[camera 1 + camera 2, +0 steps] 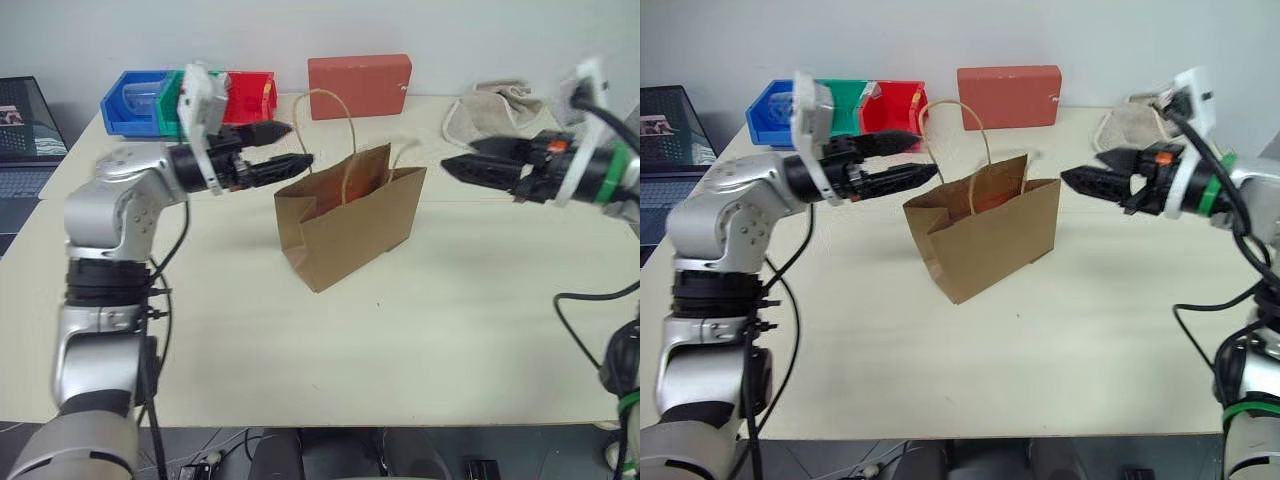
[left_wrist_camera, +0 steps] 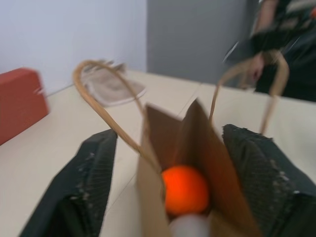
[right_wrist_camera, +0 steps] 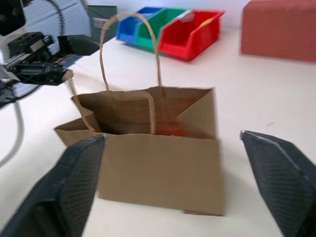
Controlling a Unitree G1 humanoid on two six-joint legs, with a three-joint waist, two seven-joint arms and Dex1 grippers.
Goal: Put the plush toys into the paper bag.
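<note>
The brown paper bag stands upright in the middle of the table, mouth open and loop handles up. Inside it, in the left wrist view, lie an orange plush toy and, just beside it, a bit of a white plush toy. A patch of orange also shows inside the bag in the right wrist view. My left gripper hovers level at the bag's left top edge, open and holding nothing. My right gripper hangs level to the right of the bag, apart from it, open and holding nothing.
A red rectangular box stands behind the bag. A beige cloth towel lies at the back right. Blue, green and red bins sit at the back left. A laptop is off the table's left edge.
</note>
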